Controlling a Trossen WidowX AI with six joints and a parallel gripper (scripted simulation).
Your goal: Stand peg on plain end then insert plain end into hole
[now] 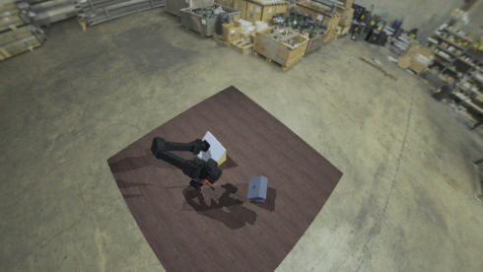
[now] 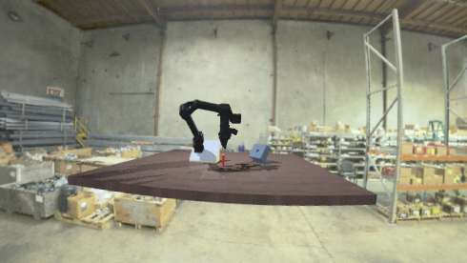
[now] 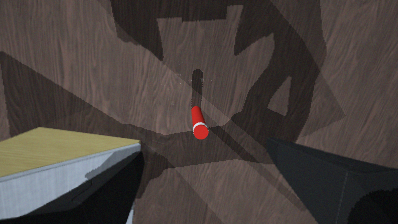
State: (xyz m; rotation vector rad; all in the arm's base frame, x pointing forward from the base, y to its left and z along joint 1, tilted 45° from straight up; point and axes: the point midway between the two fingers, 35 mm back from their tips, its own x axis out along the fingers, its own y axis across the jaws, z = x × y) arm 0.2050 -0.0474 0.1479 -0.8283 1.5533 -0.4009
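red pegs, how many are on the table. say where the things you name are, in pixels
1. The red peg [image 1: 207,182] [image 2: 223,160] [image 3: 199,122] stands upright on the table, below the open claw [image 1: 206,185] [image 2: 224,147] [image 3: 206,150]; the top view could hide another under the arm.

White wall sign [image 2: 55,91] with blurred red lettering: "EXIT".

The tabletop [image 1: 296,168] [image 2: 286,188] [image 3: 240,185] looks like dark grained wood, matt; the peg [image 2: 223,160] [image 3: 200,131] looks smooth, like plastic.

Grey metal bin [image 1: 196,24], wooden crates [image 1: 279,48] [image 2: 143,210], yellow steps [image 2: 81,131], grey chair [image 2: 348,168], concrete floor [image 1: 74,108] [image 2: 267,233]
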